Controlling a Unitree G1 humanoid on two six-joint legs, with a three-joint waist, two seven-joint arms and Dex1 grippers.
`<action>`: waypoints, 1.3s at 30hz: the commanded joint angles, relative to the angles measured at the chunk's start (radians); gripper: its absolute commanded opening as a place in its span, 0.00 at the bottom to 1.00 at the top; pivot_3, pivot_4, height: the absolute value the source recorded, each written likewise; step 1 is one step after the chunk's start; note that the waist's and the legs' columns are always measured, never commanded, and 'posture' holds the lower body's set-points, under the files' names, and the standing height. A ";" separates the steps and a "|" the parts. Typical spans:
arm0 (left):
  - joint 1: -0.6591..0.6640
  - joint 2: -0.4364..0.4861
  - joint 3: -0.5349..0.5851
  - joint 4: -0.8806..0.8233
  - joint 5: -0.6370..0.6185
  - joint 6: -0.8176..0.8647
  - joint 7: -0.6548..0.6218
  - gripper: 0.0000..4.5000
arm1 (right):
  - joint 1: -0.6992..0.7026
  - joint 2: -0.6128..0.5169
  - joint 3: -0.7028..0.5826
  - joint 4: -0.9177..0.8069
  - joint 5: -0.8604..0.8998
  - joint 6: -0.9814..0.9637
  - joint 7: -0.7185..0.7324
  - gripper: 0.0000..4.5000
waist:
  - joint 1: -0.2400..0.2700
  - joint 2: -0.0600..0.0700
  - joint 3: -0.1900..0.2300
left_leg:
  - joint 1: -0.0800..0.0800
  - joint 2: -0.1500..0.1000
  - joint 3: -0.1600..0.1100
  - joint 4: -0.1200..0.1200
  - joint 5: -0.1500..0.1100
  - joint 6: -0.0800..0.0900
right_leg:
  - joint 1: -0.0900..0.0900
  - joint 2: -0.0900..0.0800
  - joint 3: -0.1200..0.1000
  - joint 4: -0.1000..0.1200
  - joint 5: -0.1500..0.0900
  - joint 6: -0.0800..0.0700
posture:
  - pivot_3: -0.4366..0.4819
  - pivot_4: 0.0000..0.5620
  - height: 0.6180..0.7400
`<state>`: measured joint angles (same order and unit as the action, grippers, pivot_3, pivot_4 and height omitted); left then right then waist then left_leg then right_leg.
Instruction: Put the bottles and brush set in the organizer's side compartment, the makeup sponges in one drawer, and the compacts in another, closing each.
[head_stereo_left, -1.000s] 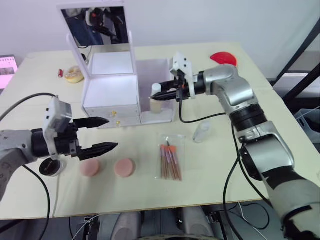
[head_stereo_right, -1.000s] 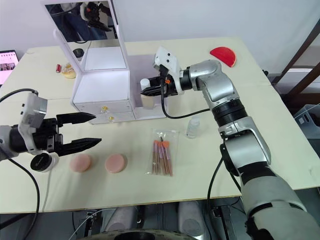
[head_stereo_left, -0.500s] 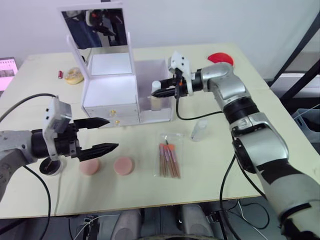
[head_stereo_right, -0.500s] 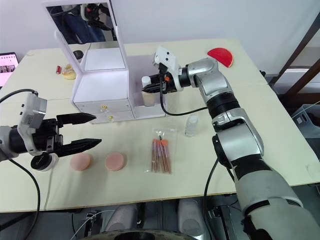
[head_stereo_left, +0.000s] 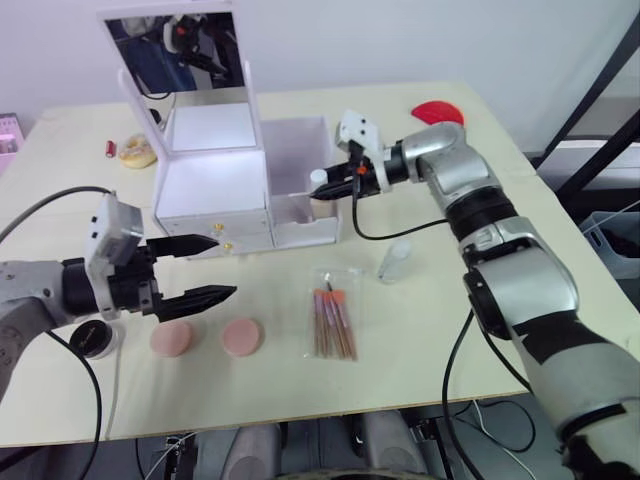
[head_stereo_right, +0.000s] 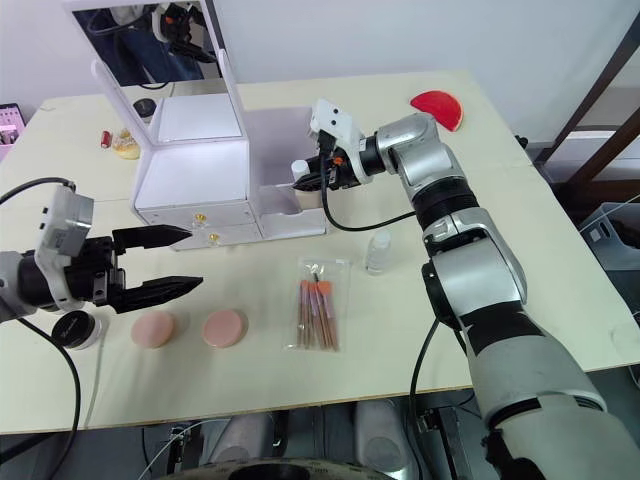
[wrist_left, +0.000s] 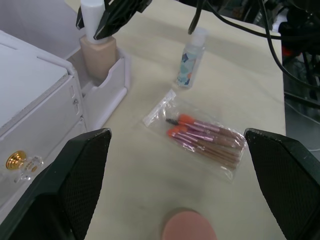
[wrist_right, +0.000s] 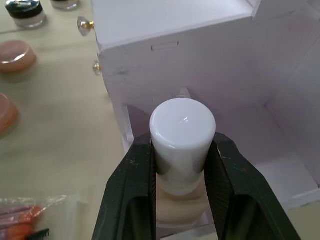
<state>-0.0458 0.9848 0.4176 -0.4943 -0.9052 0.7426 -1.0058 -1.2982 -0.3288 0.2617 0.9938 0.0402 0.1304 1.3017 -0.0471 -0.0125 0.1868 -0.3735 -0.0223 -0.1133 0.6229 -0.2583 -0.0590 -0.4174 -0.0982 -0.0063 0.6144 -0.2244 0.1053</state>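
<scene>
The right tool (head_stereo_right: 308, 180) is clamped on the white cap of a beige foundation bottle (wrist_right: 182, 150), holding it upright inside the side compartment of the white organizer (head_stereo_left: 215, 190). From the right wrist, the black fingers (wrist_right: 135, 185) hug the cap on both sides, and the bottle's beige body sits down between the compartment walls. Over on the other side, the left tool (head_stereo_left: 200, 268) hangs above the table (head_stereo_left: 420, 340) with its fingers spread wide apart, gripping nothing, just in front of the organizer's drawers with their gold knobs (wrist_left: 14, 160). Below it lie two pink makeup sponges (head_stereo_left: 241, 337) side by side. The bagged brush set (head_stereo_left: 335, 322) rests flat on the table beside them, and a small clear bottle (head_stereo_left: 395, 261) stands upright close by it, in front of the compartment. A dark compact jar (head_stereo_right: 70, 328) sits by the left arm. Both drawers look shut.
</scene>
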 joint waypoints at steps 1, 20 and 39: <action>-0.005 0.015 0.031 -0.027 -0.015 0.005 0.004 1.00 | -0.026 0.019 -0.017 0.012 -0.018 -0.035 -0.012 0.18 | 0.000 0.000 0.000 | 0.000 0.000 0.000 0.000 0.000 0.000 | 0.000 0.000 0.000 0.000 0.000 0.000 | 0.48 0.27 1.00; -0.017 0.011 0.026 -0.024 -0.016 0.010 0.007 1.00 | -0.062 0.016 -0.067 0.025 -0.034 -0.057 -0.013 0.99 | 0.000 0.000 0.000 | 0.000 0.000 0.001 0.000 0.000 0.000 | 0.000 0.000 0.001 0.000 0.001 -0.001 | 0.48 0.27 1.00; 0.299 0.082 0.414 0.320 0.222 -0.107 -0.167 1.00 | 0.528 -0.596 -0.481 -0.878 0.284 0.469 0.078 0.99 | 0.004 -0.001 0.000 | 0.000 0.001 0.005 -0.001 -0.001 0.001 | -0.001 0.000 0.002 -0.002 -0.002 -0.004 | 0.48 0.27 1.00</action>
<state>0.2439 1.0433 0.7504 -0.2168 -0.7196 0.6776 -1.1408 -0.7854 -0.8918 -0.1483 0.2228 0.2684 0.5890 1.3724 -0.0434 -0.0134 0.1871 -0.3739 -0.0205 -0.1082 0.6217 -0.2589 -0.0578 -0.4191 -0.0978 -0.0039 0.6131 -0.2261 0.1008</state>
